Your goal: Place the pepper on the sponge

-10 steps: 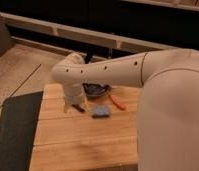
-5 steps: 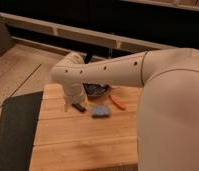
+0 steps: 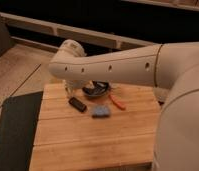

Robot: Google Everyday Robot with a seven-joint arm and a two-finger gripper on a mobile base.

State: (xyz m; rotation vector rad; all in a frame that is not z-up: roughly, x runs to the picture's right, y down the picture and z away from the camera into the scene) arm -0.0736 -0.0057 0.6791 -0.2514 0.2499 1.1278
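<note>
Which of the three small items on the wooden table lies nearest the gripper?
The black block, leftmost, right beside the gripper hanging over the back left of the table. The blue-grey sponge and the red-orange pepper lie farther right.

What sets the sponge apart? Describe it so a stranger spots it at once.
On the wooden table, find the dark bowl under the robot's arm, with the end effector hanging at its left. Just in front of the bowl lies the sponge, between a black block to the left and a red pepper to the right. It alone is a flat blue-grey pad.
</note>
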